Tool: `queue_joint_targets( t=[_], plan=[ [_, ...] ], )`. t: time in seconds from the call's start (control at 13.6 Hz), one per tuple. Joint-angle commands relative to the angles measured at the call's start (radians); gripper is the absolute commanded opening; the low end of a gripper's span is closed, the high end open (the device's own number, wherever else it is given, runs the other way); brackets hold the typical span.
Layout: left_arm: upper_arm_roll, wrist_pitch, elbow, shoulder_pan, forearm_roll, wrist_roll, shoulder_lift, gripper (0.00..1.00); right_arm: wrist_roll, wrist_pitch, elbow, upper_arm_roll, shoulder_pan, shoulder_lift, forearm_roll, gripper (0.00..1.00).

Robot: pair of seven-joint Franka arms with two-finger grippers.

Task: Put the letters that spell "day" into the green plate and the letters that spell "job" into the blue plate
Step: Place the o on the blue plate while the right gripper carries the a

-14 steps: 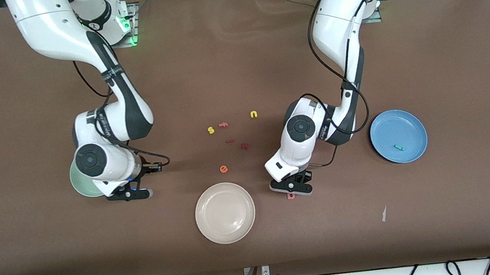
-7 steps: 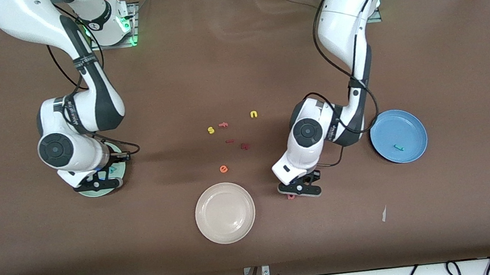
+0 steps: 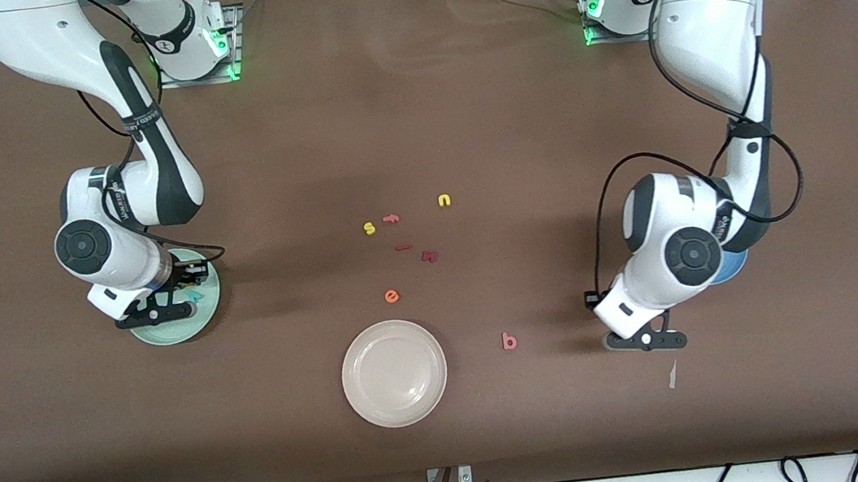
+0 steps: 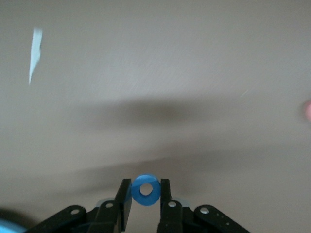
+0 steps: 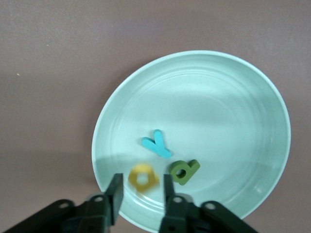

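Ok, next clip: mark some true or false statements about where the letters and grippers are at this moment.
1. The left gripper holds the blue "o". True.
2. The salmon "b" lies in the blue plate. False: it lies on the table, beside the cream plate.
3. The teal "y" and green "d" lie in the green plate. True.
4. The orange "e" lies in the cream plate. False: it is on the table, farther from the front camera than that plate.
5. The right gripper is over the cream plate. False: it is over the green plate.
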Motion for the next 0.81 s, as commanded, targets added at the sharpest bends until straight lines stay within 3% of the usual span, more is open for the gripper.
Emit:
queue_joint_targets(
  t=[0.0,0.22,0.51,0.59,0.66,0.73],
  plan=[
    [0.007,0.012,-0.249,0.016,0.031,0.06,-0.15,0.14,-0.016,-0.046,0.0,0.002,0.0,-0.042,0.002,1.0],
    [0.031,0.013,-0.382,0.095,0.065,0.229,-0.247,0.14,-0.009,-0.089,0.02,0.004,0.001,-0.044,0.005,1.0],
    [0.031,0.012,-0.403,0.2,0.066,0.39,-0.266,0.14,-0.009,-0.11,0.032,0.008,0.003,-0.048,0.005,1.0],
    [0.031,0.018,-0.411,0.214,0.065,0.396,-0.261,0.26,-0.011,-0.136,0.049,0.008,0.003,-0.048,0.005,1.0],
    [0.031,0.018,-0.413,0.214,0.062,0.396,-0.26,0.52,-0.006,-0.18,0.076,0.008,0.004,-0.047,0.005,1.0],
    [0.03,0.016,-0.416,0.209,0.054,0.383,-0.261,0.6,-0.005,-0.226,0.106,0.008,0.007,-0.047,0.005,1.0]
  ],
)
